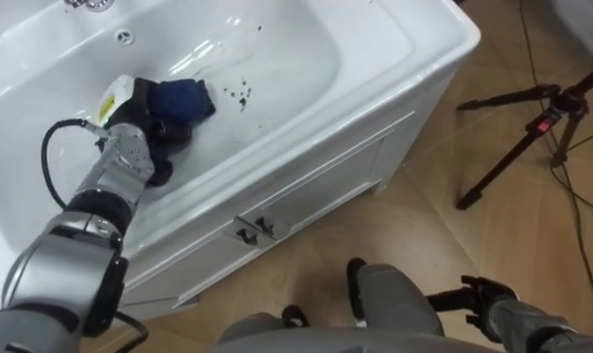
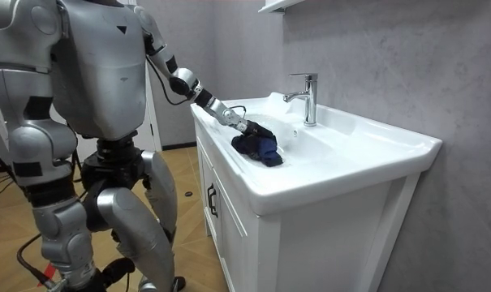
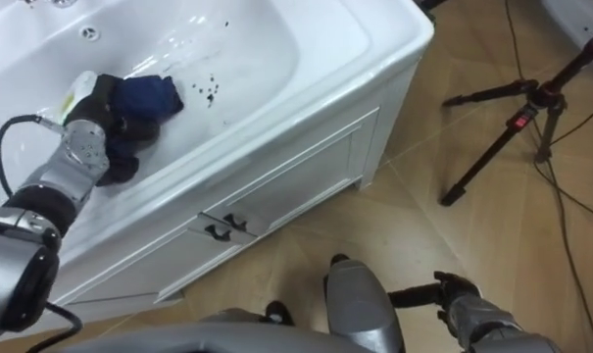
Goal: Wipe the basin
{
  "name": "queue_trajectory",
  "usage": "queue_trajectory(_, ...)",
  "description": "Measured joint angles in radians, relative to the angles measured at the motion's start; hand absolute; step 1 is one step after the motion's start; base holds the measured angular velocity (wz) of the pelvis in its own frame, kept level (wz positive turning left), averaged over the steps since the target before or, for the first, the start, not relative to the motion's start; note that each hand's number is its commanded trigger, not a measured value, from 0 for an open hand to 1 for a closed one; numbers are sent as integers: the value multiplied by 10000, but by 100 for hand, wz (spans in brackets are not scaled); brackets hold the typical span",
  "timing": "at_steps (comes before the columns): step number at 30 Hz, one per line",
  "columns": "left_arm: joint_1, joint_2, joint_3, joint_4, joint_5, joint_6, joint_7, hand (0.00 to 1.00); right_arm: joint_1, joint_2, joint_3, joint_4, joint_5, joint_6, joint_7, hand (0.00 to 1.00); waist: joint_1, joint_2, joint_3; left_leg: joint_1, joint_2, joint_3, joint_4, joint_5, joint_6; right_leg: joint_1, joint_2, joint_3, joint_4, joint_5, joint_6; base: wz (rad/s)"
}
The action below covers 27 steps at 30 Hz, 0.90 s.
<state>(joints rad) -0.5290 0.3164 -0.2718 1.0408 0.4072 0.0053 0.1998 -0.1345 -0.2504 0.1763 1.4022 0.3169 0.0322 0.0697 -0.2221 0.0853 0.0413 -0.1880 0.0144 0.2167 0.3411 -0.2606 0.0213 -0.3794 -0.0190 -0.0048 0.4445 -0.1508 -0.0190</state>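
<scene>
Room view, L hand gripping cloth, basin

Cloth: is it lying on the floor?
No, the cloth lies inside the white basin, gripped by the left hand.

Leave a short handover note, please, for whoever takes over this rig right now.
Left hand: shut on the dark blue cloth, down on the basin floor.
Right hand: idle, low, away from the basin.
Done: cloth grasped and in the basin.
Left: dark specks beside the cloth are unwiped; sweep over them.
</scene>
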Motion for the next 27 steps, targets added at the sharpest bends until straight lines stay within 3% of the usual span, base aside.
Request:
queue_trajectory(2,30,-7,-328,-433,232,-6,-243,100,5,-39,-6,22,202,-21,155,0,-170,-6,74,85,-29,-35,2,13,21,127,-79,-133,-66,-34,39,13)
queue_trajectory(7,62,-209,-1171,-1874,1204,110,-933,100,-124,-136,-20,47,267,-105,568,0,-324,123,61,84,-129,-57,-54,61,113,173,-229,-270,-166,-26,142,11)
queue_trajectory(12,90,-321,-1569,-2162,1569,262,-1298,100,-172,-279,-18,210,270,-93,644,0,-496,328,110,387,-134,-13,-282,41,179,464,-237,-252,-339,-9,224,0)
queue_trajectory(18,98,-364,-1833,-2393,1967,374,-1553,100,-156,-384,-19,392,230,-91,613,0,-591,533,113,493,-231,-14,-393,69,235,492,-305,-273,-305,-41,260,1)
queue_trajectory(20,100,-211,-2163,-2682,2200,410,-1742,100,-190,-492,-17,397,229,-103,644,0,-763,617,102,488,-277,-16,-411,85,265,492,-367,-280,-282,-78,313,7)
queue_trajectory(27,100,-150,-2667,-3052,2645,687,-1977,100,-84,-678,-13,397,-134,-75,646,0,-980,707,63,642,-290,10,-551,104,324,595,-439,-297,-304,-108,372,0)
